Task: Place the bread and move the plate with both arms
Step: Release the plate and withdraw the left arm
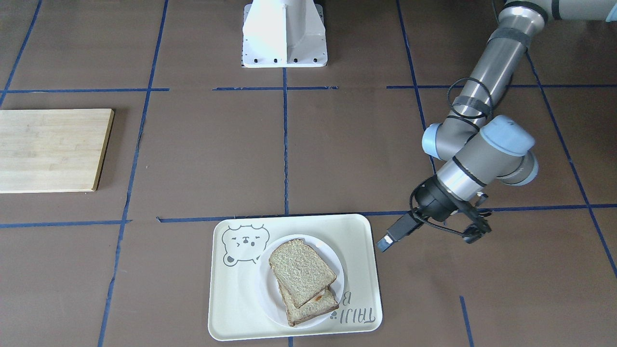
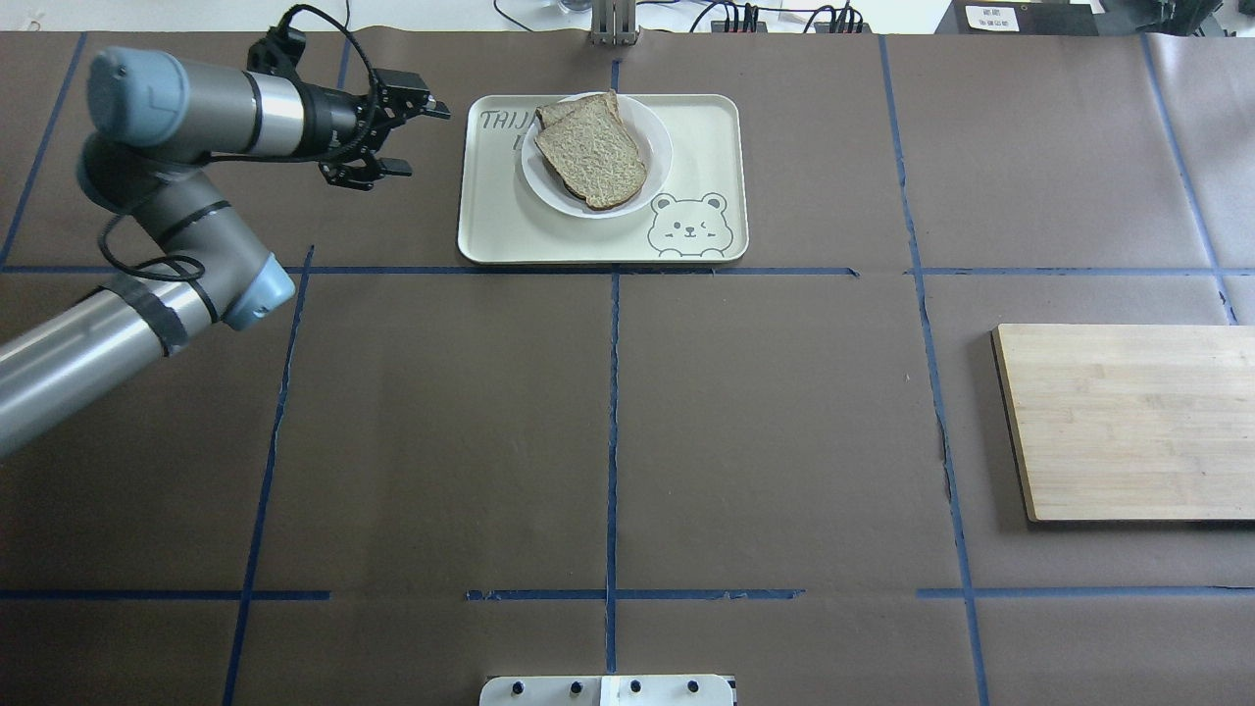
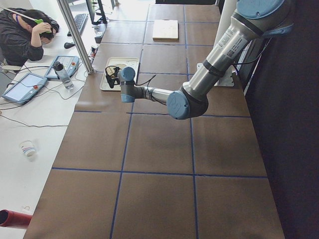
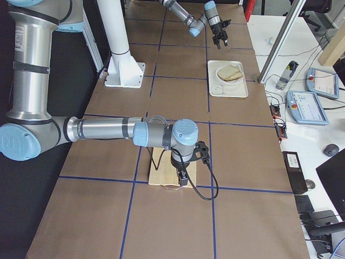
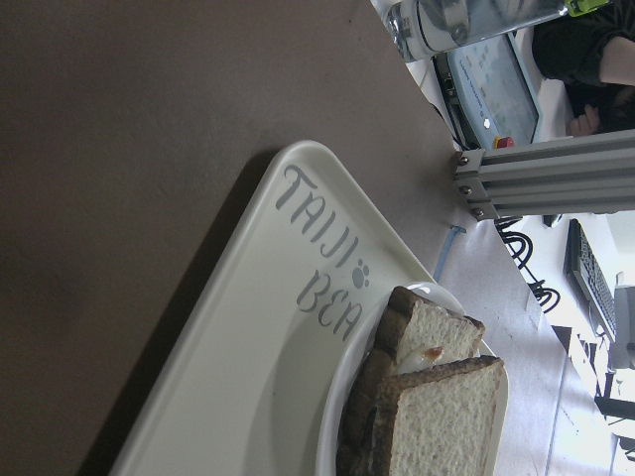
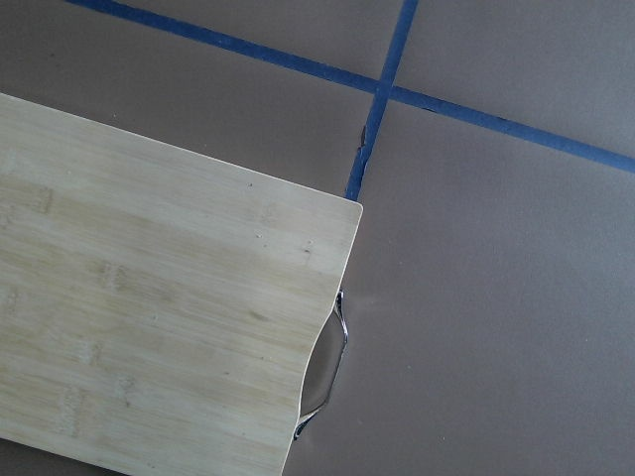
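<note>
Brown paper over the whole table (image 2: pixel 441 441), ruled into big squares with blue tape (image 2: pixel 612 431). Bright, even light, hardly a shadow anywhere. Along one long edge, a white desk (image 3: pixel 30 124), and busy: two tablet-like pendants (image 3: pixel 25 85), a water bottle (image 3: pixel 62 74) upright beside them, a keyboard (image 3: pixel 79 22) further back, a paper cup (image 3: pixel 28 147) standing alone nearer. Aluminium post (image 3: pixel 75 35) right at the table's rim. Person (image 3: pixel 20 37) seated at the desk, hand raised to the head. Along the opposite side, a dark backdrop (image 3: pixel 294 124).

Overhead: the brown table (image 2: pixel 441 441), gridded in blue tape, bore a tray (image 2: pixel 706 127) at 12 o'clock, a board (image 2: pixel 1128 422) at 3 and a base (image 2: pixel 608 690) at 6.
</note>
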You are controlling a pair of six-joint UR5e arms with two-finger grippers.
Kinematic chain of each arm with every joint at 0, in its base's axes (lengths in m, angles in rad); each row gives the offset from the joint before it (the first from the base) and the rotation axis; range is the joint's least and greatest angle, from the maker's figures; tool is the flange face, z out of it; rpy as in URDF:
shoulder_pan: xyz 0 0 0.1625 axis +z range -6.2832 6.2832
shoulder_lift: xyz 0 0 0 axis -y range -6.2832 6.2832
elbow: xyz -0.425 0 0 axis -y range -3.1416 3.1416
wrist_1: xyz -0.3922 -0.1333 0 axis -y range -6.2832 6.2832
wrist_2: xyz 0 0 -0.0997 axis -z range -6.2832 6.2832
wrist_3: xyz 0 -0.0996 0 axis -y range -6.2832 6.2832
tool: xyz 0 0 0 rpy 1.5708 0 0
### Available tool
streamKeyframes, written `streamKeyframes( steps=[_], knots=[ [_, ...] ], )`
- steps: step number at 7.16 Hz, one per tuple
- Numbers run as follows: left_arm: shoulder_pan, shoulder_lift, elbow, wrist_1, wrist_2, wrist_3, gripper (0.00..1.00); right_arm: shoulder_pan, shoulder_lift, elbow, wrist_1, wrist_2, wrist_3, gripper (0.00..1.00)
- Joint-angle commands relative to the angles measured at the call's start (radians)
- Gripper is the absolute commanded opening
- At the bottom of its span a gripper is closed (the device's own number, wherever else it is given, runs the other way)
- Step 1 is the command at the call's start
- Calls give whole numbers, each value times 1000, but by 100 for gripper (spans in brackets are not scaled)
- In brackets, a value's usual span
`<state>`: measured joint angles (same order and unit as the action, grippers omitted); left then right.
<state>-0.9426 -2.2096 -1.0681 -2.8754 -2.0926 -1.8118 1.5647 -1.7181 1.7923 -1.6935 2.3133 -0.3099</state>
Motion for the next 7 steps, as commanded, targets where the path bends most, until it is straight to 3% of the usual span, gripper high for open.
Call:
streamKeyframes(
  steps=[1, 4, 7],
  knots=[
    [-128, 99, -197, 244, -195, 287, 100, 0, 0, -1, 0, 0, 0, 100],
    [-267, 302, -305, 408, -267, 794, 100, 0, 2, -1, 0, 0, 0, 100],
    [-398, 418, -452, 763, -259, 1325, 100, 0, 2, 1, 0, 0, 0, 100]
  ],
)
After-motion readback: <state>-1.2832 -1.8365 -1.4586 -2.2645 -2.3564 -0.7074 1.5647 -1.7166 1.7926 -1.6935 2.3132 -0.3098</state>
